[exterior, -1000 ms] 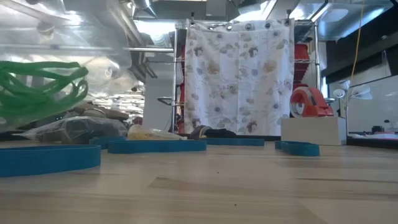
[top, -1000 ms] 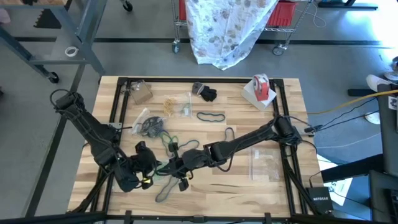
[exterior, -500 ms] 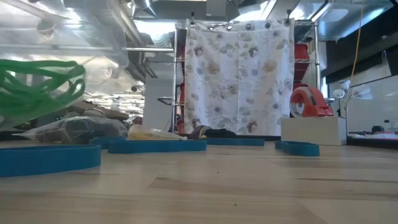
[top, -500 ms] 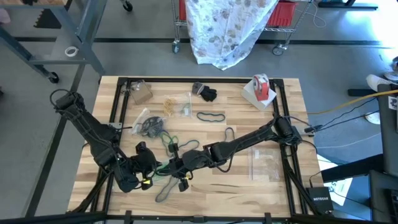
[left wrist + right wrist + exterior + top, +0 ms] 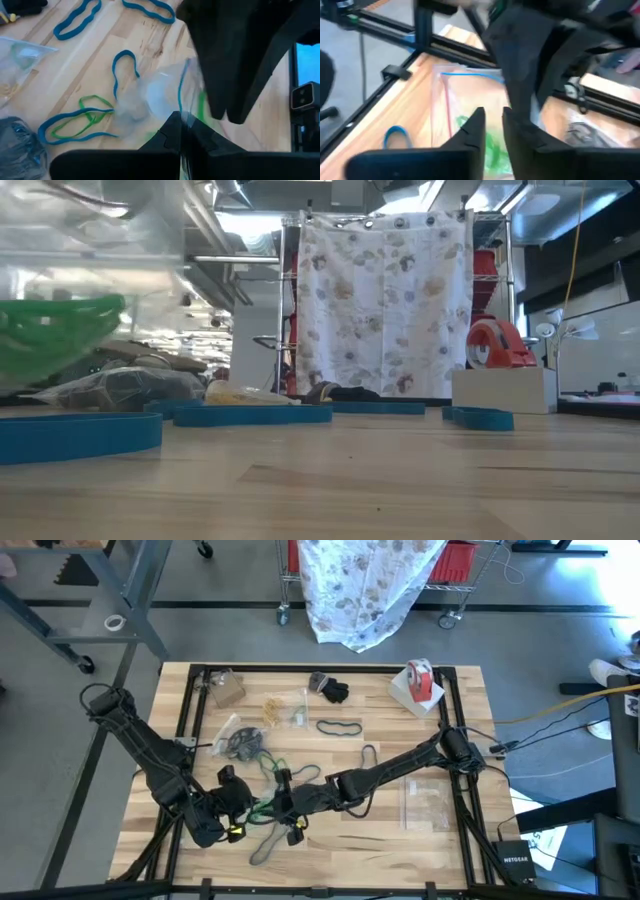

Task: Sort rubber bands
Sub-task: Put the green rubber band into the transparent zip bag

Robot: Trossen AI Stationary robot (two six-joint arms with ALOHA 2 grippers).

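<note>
My left pincer [image 5: 180, 131] pinches the clear plastic bag [image 5: 160, 95]; my right pincer [image 5: 492, 131], slightly spread, hovers over green rubber bands [image 5: 492, 145] inside.

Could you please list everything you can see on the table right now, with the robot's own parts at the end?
Green rubber bands: several, green, inside the clear bag held between the two grippers.
Clear bag: one, clear with a blue top edge, near the front of the table.
Blue rubber bands: several, teal-blue, loose on the wood.
Tape roll: one, red and white, far right corner.
Empty clear bag: one, right side.
Filled bags: several, far left area.
Left gripper: shut on the clear bag's edge.
Right gripper: slightly apart at the bag's mouth.
</note>
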